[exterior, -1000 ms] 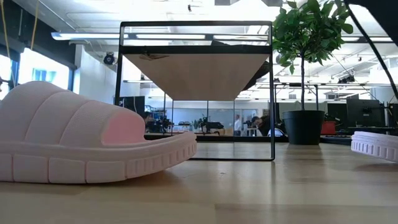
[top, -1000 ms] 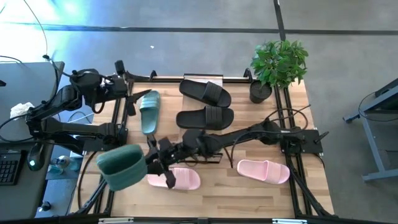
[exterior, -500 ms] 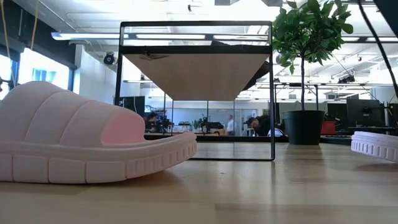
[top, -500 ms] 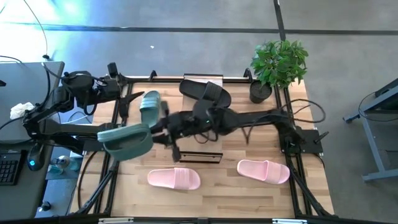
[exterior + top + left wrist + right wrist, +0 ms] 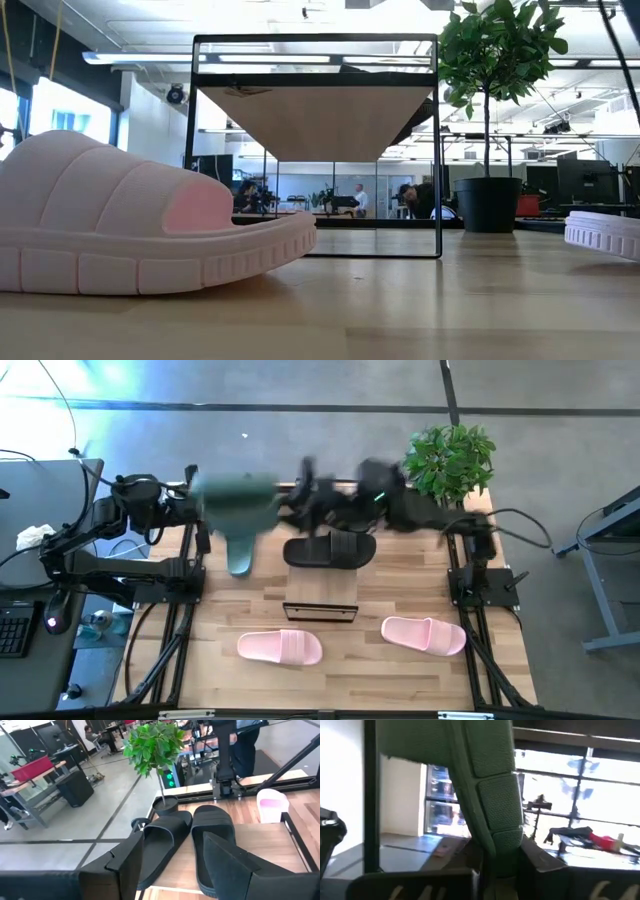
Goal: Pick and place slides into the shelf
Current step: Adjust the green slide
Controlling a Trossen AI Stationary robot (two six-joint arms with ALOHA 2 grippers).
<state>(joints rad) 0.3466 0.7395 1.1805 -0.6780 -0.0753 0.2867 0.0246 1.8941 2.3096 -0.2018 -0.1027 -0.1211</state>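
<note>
My right gripper [image 5: 287, 506] is high over the table's far side, shut on a dull green slide [image 5: 235, 500] that shows blurred. My left gripper [image 5: 175, 867] waits open and holds nothing at the far left, close to that slide. A second green slide [image 5: 240, 548] lies flat, left of the shelf [image 5: 315, 120]. A black slide [image 5: 330, 550] lies on the shelf's plank top; its mate [image 5: 160, 840] is under my right arm. Two pale pink slides [image 5: 280, 648] [image 5: 425, 635] rest on their soles near the front edge. My right gripper pinches a narrow textured edge of the green slide [image 5: 495, 837] between its two fingers [image 5: 535, 862]. The rest of the slide stands up and beyond the fingers. It is lifted clear of the table and the shelf. Which end of the slide this is, I cannot tell.
A potted plant [image 5: 448, 460] stands at the far right corner. The arms' black frames and cables run along both sides of the table [image 5: 400, 680]. A monitor and keyboard lie off the left edge.
My right gripper has swung up from over the table's near left to high over the far edge, toward my left gripper, and its wrist has turned. The green slide went with it, lifted clear all the way.
</note>
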